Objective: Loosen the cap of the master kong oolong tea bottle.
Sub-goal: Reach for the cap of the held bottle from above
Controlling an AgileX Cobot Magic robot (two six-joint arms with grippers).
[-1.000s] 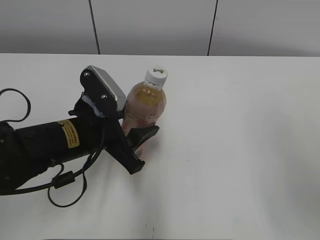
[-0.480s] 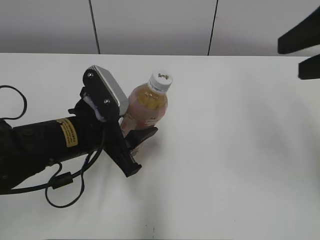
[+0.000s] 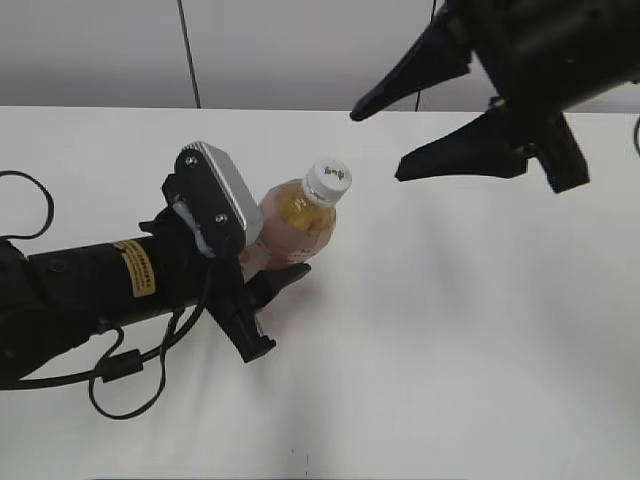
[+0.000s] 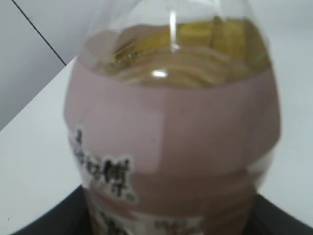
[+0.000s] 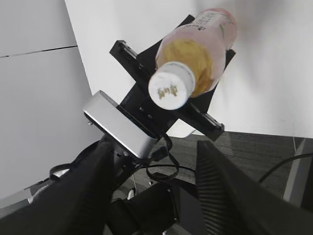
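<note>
White table (image 3: 450, 350), grey panelled wall (image 3: 300, 50) behind with dark vertical seams. Left gripper (image 3: 268, 262) comes in from the left side of the exterior view, clamped on the lower body of the master kong oolong tea bottle (image 3: 295, 222); bottle is tilted, top leaning to the right and away from the arm. Wrist camera block sits just left of the bottle shoulder. Black cable (image 3: 120, 375) loops hang from the left arm. Cap (image 3: 328, 181) white, on the bottle neck, small dark mark on top, nothing touching it. Left wrist view: pink label (image 4: 171, 142) fills frame, amber tea (image 4: 195, 44) above it, black characters lower left, blurry. Right gripper (image 3: 410, 125) hangs above the table at upper right, fingers spread wide, empty, tips pointing left toward the cap but well apart from it. Right wrist view: cap (image 5: 171, 89) seen top-on, bottle (image 5: 203, 44) held between the black left fingers (image 5: 132, 56), right fingers (image 5: 225, 191) dark and out of focus at the bottom edge.
</note>
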